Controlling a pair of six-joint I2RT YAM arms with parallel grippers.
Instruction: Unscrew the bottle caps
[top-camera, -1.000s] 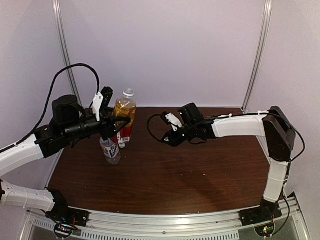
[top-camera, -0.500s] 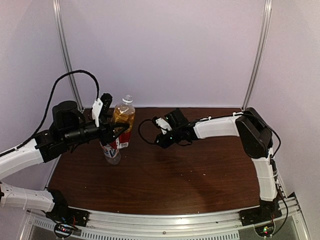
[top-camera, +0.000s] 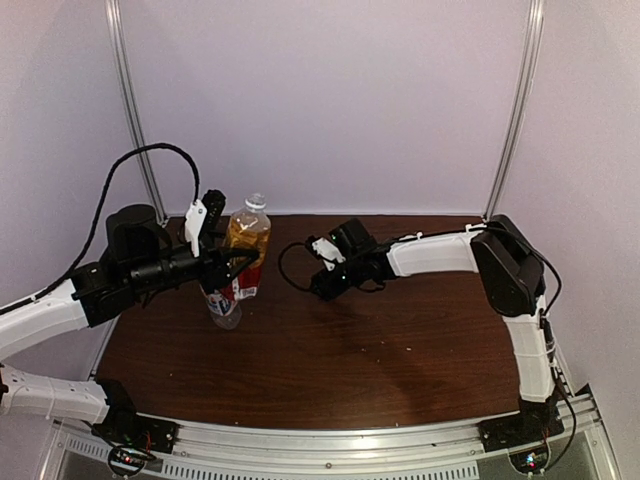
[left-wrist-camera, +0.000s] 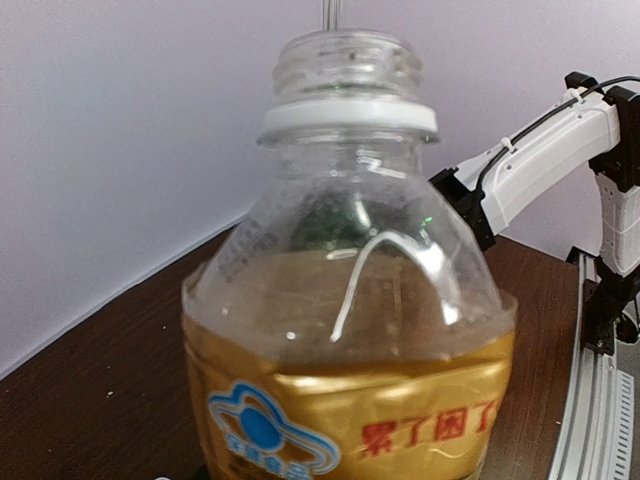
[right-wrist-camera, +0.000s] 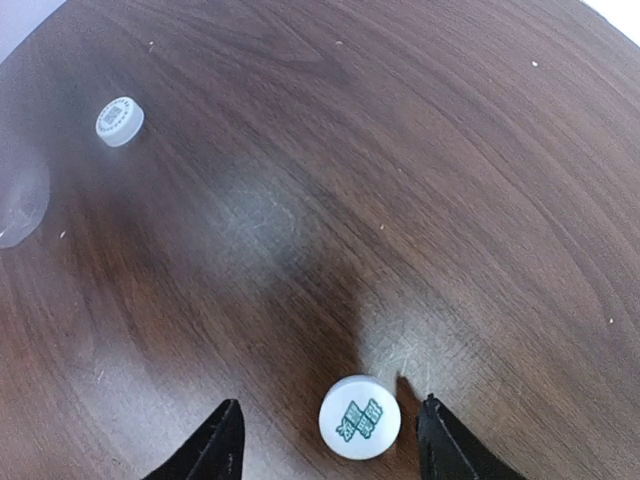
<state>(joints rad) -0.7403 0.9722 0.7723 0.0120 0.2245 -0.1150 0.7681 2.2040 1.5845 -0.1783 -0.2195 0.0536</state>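
The amber bottle (top-camera: 248, 238) is held up above the left part of the table, and its bare threaded neck (left-wrist-camera: 347, 65) has no cap. My left gripper (top-camera: 232, 263) is shut on its label; its fingers are hidden in the left wrist view. The clear bottle (top-camera: 222, 305) stands just in front of it. One white cap (right-wrist-camera: 360, 418) lies on the table between the fingers of my open right gripper (right-wrist-camera: 332, 440), without touching them. The other white cap (right-wrist-camera: 120, 121) lies farther off. In the top view my right gripper (top-camera: 318, 283) is low over the table, right of the bottles.
The dark wooden table (top-camera: 400, 340) is closed in by white walls behind and at both sides, with metal posts (top-camera: 515, 110) in the back corners. An aluminium rail (top-camera: 330, 440) runs along the near edge by the arm bases.
My right arm has reached left and dropped lower to the table beside the bottles. My left gripper and the amber bottle have shifted slightly.
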